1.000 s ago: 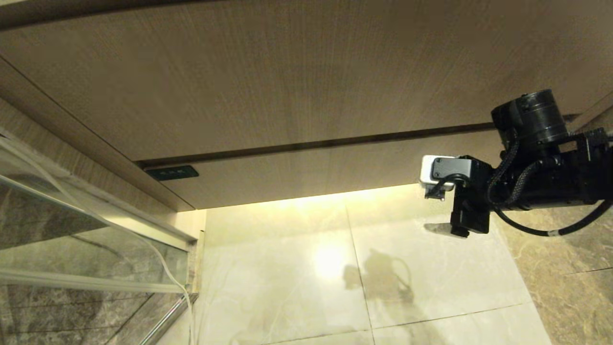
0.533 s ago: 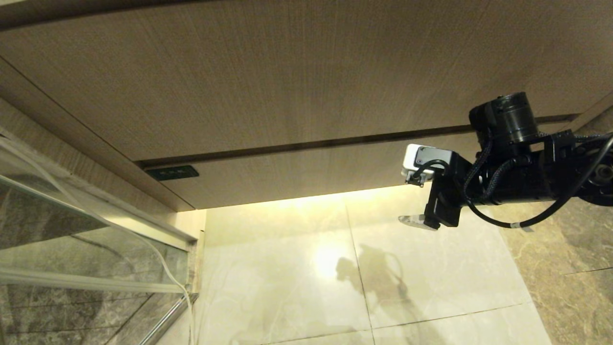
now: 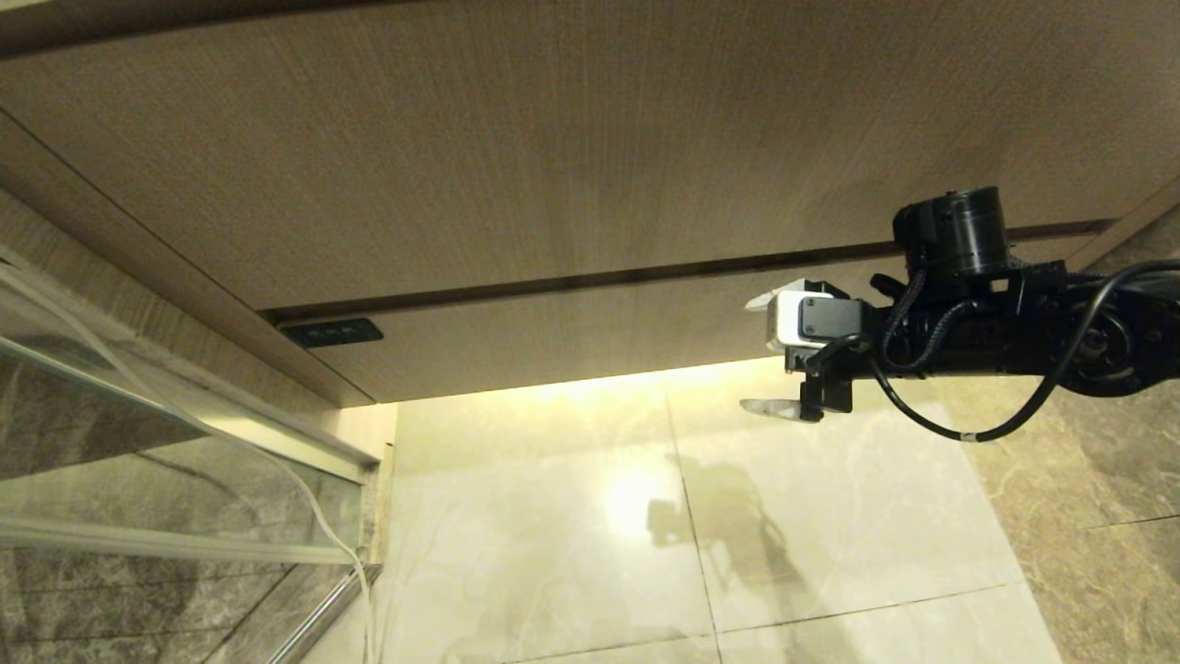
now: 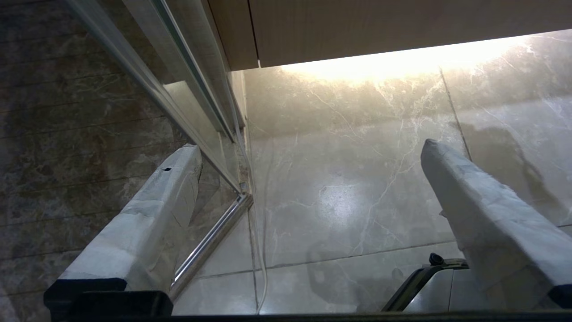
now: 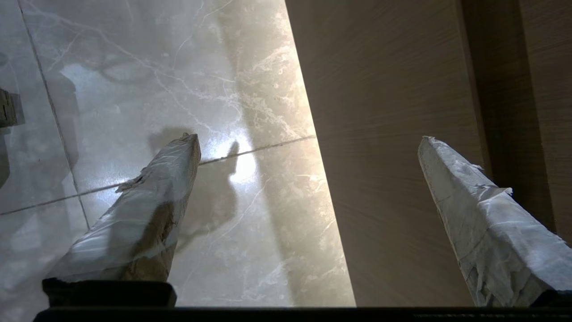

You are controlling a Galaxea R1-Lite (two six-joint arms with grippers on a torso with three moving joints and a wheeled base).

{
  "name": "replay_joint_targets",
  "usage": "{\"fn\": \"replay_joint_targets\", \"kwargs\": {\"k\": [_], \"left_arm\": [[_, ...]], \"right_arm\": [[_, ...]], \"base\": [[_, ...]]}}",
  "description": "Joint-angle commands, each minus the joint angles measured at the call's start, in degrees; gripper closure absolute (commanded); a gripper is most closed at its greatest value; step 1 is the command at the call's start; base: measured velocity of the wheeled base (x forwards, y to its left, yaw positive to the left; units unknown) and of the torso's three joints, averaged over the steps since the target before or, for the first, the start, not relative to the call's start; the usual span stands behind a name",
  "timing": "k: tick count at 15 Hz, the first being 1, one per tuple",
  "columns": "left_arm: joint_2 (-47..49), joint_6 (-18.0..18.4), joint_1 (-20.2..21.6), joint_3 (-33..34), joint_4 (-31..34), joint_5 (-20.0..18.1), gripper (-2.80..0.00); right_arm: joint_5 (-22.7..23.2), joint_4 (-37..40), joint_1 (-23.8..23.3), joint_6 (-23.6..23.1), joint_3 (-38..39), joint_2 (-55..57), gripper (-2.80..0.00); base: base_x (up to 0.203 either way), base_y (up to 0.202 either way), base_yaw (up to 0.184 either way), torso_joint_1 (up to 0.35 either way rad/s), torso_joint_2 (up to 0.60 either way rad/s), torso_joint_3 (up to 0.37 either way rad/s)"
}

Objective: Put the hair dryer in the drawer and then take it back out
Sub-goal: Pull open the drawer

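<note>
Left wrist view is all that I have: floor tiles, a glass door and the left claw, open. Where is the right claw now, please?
Observer: The right claw is in front of the right part of the drawer, pointing along its front toward the left side.
Operator: Is it open, and does it hold something?
Observer: It is open and empty. In the right wrist view one finger shows over the floor and the other over the wood.
Operator: Is the drawer pulled out?
Observer: No, it looks shut. Its front sits flush under the taller panel, with only a thin dark seam between them.
</note>
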Motion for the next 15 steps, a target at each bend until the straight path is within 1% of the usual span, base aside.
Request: {"fn": "replay_joint_targets", "kwargs": {"k": [1,7,8,9,10,15], "left_arm": [[0.1,0.0,0.0,0.0,0.0,0.0,-2.8],[0.1,0.0,0.0,0.0,0.0,0.0,-2.8],[0.0,0.0,0.0,0.0,0.0,0.0,-2.8],[0.0,0.0,0.0,0.0,0.0,0.0,-2.8],[0.0,0.0,0.0,0.0,0.0,0.0,-2.8],[0.0,0.0,0.0,0.0,0.0,0.0,-2.8]], "right_arm": [[0.2,-0.1,-0.1,-0.4,0.0,0.6,-2.8],[0.2,-0.1,-0.1,-0.4,0.0,0.6,-2.8],[0.9,-1.2,-0.8,-2.1,-0.7,1.3,-2.8],[2.0,-3.1,-2.2,-8.2,-2.1,3.3,-2.8],[3.0,-4.9,-3.5,-12.4,-3.4,4.9,-2.8],[3.3,-5.2,-3.6,-12.7,-3.6,5.0,-2.8]], "base": [[0.0,0.0,0.0,0.0,0.0,0.0],[0.0,0.0,0.0,0.0,0.0,0.0],[0.0,0.0,0.0,0.0,0.0,0.0],[0.0,0.0,0.0,0.0,0.0,0.0],[0.0,0.0,0.0,0.0,0.0,0.0],[0.0,0.0,0.0,0.0,0.0,0.0]]}}
